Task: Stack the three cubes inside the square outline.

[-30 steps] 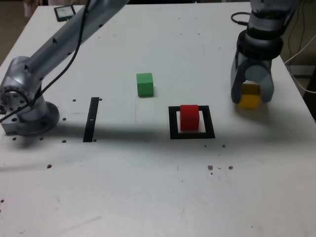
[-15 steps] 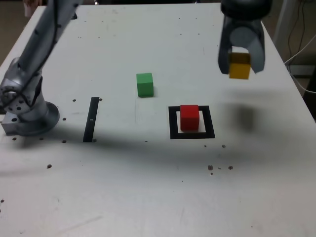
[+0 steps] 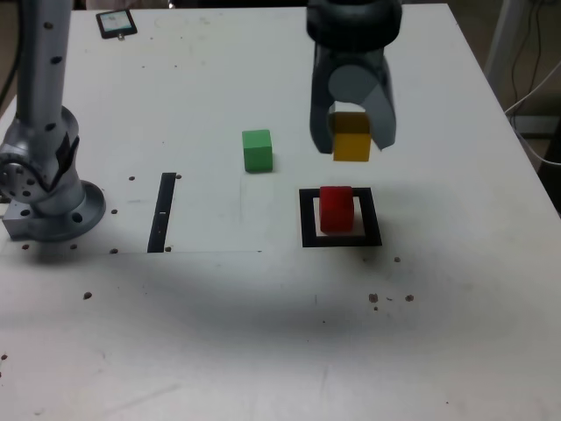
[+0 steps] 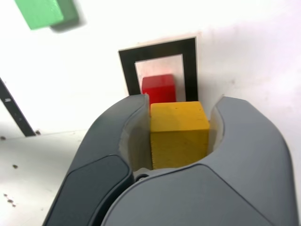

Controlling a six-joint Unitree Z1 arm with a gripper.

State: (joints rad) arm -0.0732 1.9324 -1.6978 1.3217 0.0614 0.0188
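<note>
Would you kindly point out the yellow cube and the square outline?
yellow cube (image 3: 352, 146), exterior view, its front face.
square outline (image 3: 308, 218), exterior view, the frame's left black bar.

High exterior overview; close downward wrist view.

- Three cubes: one red cube (image 3: 336, 209), one yellow cube (image 3: 351, 140), one green cube (image 3: 257, 150).
- One square outline (image 3: 341, 239).
- One thin black strip (image 3: 162, 211).
- One arm with one tool (image 3: 351, 132).
- One small dark device (image 3: 115, 23) at the surface's (image 3: 263, 333) far edge.
- One white surface.
</note>
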